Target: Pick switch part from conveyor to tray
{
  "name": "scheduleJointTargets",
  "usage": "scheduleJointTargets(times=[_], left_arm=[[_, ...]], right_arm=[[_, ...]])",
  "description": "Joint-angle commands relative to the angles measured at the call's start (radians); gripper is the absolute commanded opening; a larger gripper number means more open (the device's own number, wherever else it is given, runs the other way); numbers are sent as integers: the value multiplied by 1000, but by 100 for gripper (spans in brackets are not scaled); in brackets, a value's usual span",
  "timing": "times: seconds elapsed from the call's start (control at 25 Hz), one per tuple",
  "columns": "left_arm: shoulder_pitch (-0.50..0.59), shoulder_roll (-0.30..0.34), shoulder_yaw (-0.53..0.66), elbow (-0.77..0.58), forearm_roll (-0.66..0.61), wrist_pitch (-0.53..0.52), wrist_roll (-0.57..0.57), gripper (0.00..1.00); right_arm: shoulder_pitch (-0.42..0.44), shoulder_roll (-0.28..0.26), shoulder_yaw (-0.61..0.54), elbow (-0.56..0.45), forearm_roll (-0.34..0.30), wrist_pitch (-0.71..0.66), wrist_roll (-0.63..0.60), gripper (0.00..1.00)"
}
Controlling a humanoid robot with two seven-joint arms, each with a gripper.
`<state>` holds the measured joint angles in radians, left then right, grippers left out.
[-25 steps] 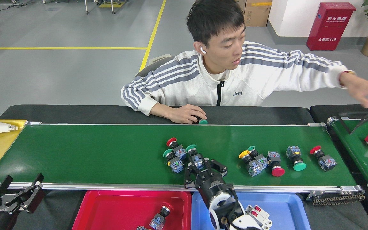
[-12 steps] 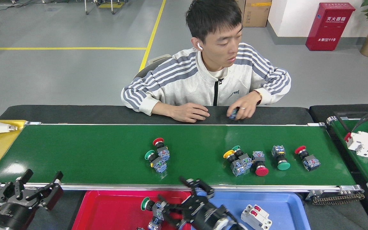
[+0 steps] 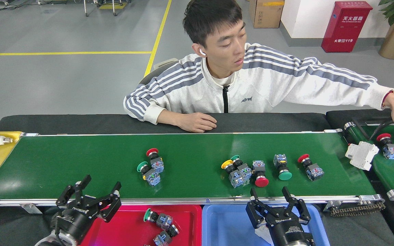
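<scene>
Head view: right hand [image 3: 275, 202] sits empty at the near rail of the conveyor [image 3: 80, 160], over the blue tray [image 3: 224, 225], fingers spread wide, nothing between them. A second ago it was closed around a green-capped switch on the belt; half a second ago it was over the red tray [image 3: 121, 222] with that switch. Now a green-capped switch [image 3: 156, 218] lies in the red tray beside another switch [image 3: 164, 236], so that drop looks done (one more part off the belt).

Left hand [image 3: 94, 201] is also open and empty, hovering at the near rail just left of the red tray; it has come in and to the right from the far-left near corner.

Belt parts have all drifted left since the earlier frames. Still on the conveyor: a red/green pair [image 3: 150, 165] mid-belt, and to the right a yellow/green cluster [image 3: 236, 169], a red mushroom switch [image 3: 259, 174], a green mushroom switch [image 3: 281, 167] and a red-capped switch [image 3: 309, 167].

A person [image 3: 238, 82] sits on the far side, one hand resting on the black table [image 3: 80, 122], the other arm now stretched out to the second belt [image 3: 392, 171] at right, where a white breaker [image 3: 362, 155] and more switches sit.

Judgement: cycle resets here. The right hand is nearest the red mushroom switch, the left nearest the red/green pair; either could be the next pick.
</scene>
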<state>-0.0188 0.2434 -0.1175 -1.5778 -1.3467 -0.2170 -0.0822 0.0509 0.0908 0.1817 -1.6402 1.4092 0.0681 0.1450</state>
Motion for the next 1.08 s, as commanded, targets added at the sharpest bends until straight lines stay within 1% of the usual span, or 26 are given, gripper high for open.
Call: scheduleJointTargets(times=[0.0, 0.12, 0.32, 0.44, 0.52, 0.6, 0.72, 0.96, 1.0, 1.04], left_arm=[[-18, -3, -8, 4, -3, 4, -7, 100], [-26, -24, -13, 36, -5, 4, -11, 100], [-56, -24, -13, 96, -5, 4, -14, 100], [-92, -21, -11, 142, -5, 5, -14, 100], [-119, -16, -11, 180, -5, 5, -14, 100], [-142, -13, -11, 217, -5, 5, -14, 100], [-165, -12, -11, 252, -5, 5, -14, 100], [-207, -15, -14, 298, -5, 8, -14, 100], [-219, -16, -14, 320, -5, 10, -14, 100], [-234, -19, -17, 338, -5, 19, -14, 100]], right_arm=[[-42, 10, 35, 19, 19, 33, 25, 98], [-97, 12, 75, 69, 23, 73, 62, 98], [-180, 10, 128, 149, 25, 95, 88, 98], [-210, 10, 174, 197, 25, 95, 99, 98], [-232, 20, 193, 230, 25, 96, 100, 98], [-256, 41, 199, 266, 25, 96, 99, 98], [-310, 67, 200, 339, 25, 96, 99, 98], [-437, 69, 243, 500, 10, 102, 93, 98], [-453, 69, 246, 522, 7, 105, 93, 97], [-464, 69, 257, 539, 4, 105, 93, 92]])
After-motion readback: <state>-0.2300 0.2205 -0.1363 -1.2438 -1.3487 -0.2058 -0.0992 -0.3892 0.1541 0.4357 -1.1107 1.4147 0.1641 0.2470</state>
